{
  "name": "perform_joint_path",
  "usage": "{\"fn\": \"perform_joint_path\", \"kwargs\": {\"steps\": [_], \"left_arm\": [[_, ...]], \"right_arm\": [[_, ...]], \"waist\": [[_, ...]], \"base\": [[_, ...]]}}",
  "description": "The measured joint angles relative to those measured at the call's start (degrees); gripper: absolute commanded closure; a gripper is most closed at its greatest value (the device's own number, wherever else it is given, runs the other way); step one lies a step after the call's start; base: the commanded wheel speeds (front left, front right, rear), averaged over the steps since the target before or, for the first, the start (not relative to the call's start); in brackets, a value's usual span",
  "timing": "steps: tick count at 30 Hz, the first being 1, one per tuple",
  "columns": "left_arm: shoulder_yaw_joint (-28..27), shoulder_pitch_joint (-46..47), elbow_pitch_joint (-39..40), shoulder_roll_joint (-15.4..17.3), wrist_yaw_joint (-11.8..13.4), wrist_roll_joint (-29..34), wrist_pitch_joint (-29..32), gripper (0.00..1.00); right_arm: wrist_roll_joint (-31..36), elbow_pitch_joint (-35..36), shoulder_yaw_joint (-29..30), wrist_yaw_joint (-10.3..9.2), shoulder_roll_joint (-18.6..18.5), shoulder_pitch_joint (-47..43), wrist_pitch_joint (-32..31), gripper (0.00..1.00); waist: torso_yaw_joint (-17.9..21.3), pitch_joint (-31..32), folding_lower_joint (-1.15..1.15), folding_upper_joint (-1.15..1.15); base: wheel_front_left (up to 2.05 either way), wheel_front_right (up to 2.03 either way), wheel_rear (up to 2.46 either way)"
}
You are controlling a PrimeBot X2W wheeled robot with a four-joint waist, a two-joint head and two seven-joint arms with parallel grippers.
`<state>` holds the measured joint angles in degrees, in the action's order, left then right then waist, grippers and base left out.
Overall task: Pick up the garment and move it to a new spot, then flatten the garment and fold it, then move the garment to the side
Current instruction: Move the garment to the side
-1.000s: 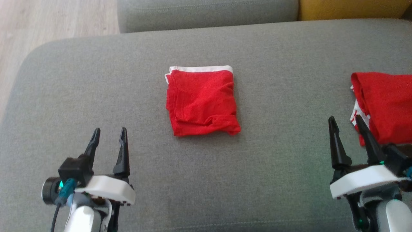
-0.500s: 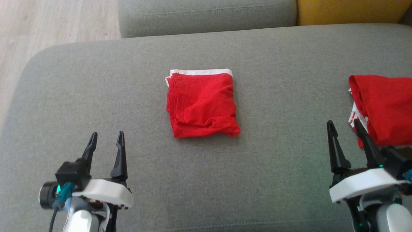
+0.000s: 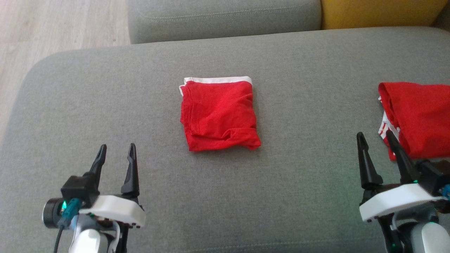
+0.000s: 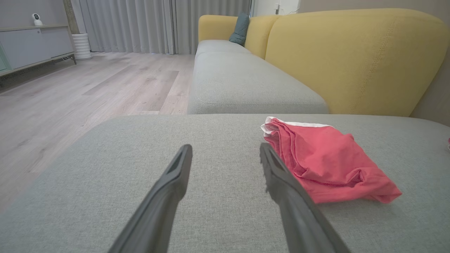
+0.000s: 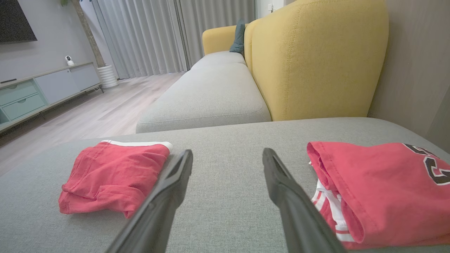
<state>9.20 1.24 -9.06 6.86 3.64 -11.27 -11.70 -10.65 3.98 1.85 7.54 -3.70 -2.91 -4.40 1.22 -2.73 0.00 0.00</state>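
A red garment (image 3: 218, 114) with a white band along its far edge lies folded into a square in the middle of the grey cushion (image 3: 302, 175); the left wrist view has this garment (image 4: 323, 161) at the right, the right wrist view has it (image 5: 112, 175) at the left. My left gripper (image 3: 116, 151) hovers open and empty near the front left, well short of it. At the front right my right gripper (image 3: 375, 137) is open and empty too, just left of a second folded red garment (image 3: 418, 116).
The second red garment (image 5: 383, 189), with white stripes and dark lettering, lies at the cushion's right edge. A further grey seat cushion (image 3: 225, 17) and a yellow sofa back (image 3: 379, 12) lie beyond. Wooden floor (image 3: 52, 28) is off the left edge.
The head view has shifted slightly, so the garments sit a little lower in it. Both grippers sit slightly lower too and stay open. The garments have not moved on the cushion.
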Motion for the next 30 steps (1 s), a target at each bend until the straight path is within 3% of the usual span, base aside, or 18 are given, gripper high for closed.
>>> {"fn": "perform_joint_path", "kwargs": {"steps": [16, 24, 30], "left_arm": [[1.70, 1.69, 0.86, 0.07, 0.37, -0.24, -0.44, 0.00], [4.19, 10.21, 1.59, -1.92, -0.13, 0.10, -2.10, 0.00], [5.46, 12.31, 1.38, -3.58, -0.56, -0.24, -2.60, 0.00]], "right_arm": [[-0.32, -1.08, 1.46, 0.00, -0.19, 0.24, -1.20, 0.00], [-2.52, -10.38, 0.78, 0.00, -3.03, 11.87, -1.26, 0.00], [-6.16, -21.29, -5.84, 0.00, -3.52, 22.14, -1.11, 0.00]], "waist": [[-3.32, -1.93, 0.00, 0.00], [-10.21, -6.72, 0.01, 0.00], [-16.94, -10.92, 0.01, -0.01]], "base": [[0.00, 0.00, 0.00], [0.00, 0.00, 0.00], [0.00, 0.00, 0.00]]}}
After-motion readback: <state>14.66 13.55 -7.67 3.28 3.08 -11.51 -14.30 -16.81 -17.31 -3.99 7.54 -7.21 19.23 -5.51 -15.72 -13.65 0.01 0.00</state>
